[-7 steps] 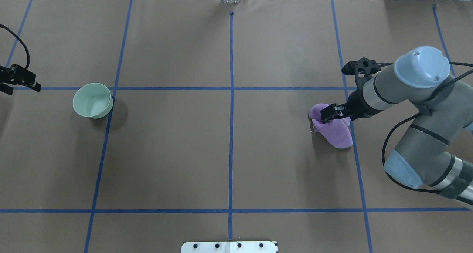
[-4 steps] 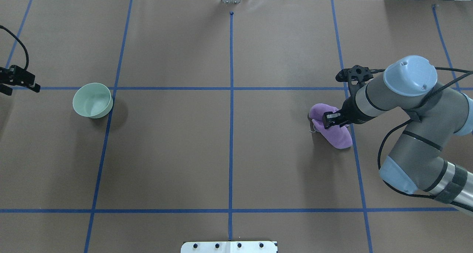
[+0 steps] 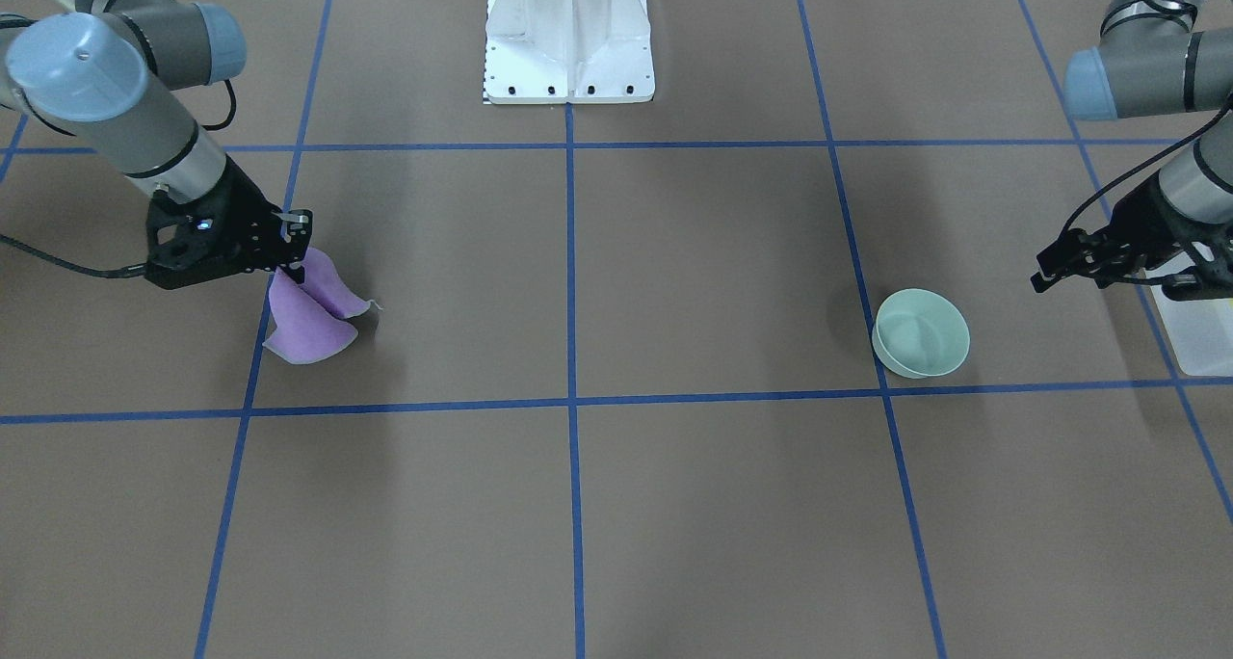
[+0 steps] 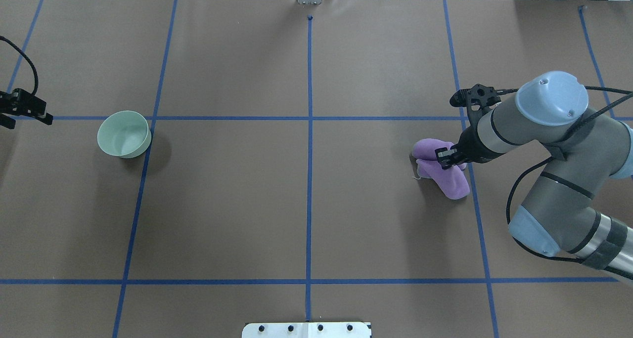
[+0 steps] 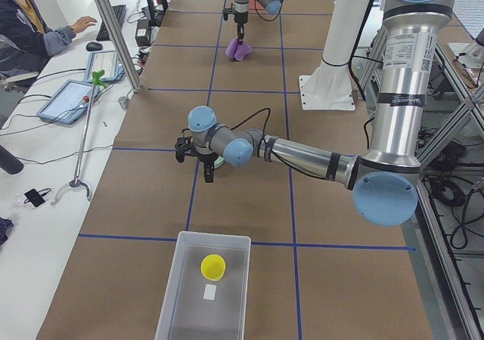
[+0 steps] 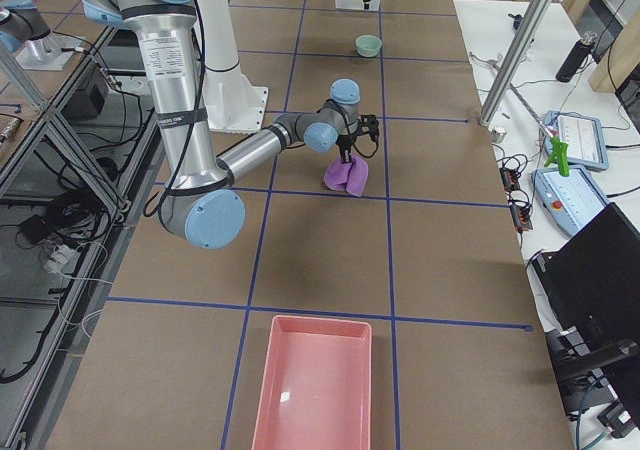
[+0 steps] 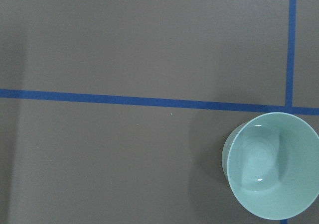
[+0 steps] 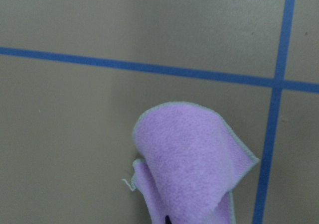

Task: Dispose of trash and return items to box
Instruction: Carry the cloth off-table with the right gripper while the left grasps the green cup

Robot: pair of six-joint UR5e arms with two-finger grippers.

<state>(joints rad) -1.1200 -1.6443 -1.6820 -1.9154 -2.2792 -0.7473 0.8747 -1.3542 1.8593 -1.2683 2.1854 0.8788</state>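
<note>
My right gripper (image 4: 447, 156) is shut on the purple cloth (image 4: 445, 172) and holds its top fold up while the lower part rests on the table; both also show in the front view, the gripper (image 3: 289, 254) above the cloth (image 3: 308, 327). The mint-green bowl (image 4: 123, 134) stands upright at the table's left, also in the left wrist view (image 7: 271, 171). My left gripper (image 3: 1045, 278) hovers left of the bowl, apart from it, and looks open and empty. The yellow cup (image 5: 212, 266) lies inside the translucent box (image 5: 178, 279).
A pink tray (image 6: 315, 390) sits at the table's end past the cloth, on my right. The white pedestal (image 3: 568, 33) stands at the near middle. Blue tape lines cross the brown table. A person sits at a side desk (image 5: 23, 30).
My right gripper has closed on the purple cloth. My left gripper has hardly moved.
</note>
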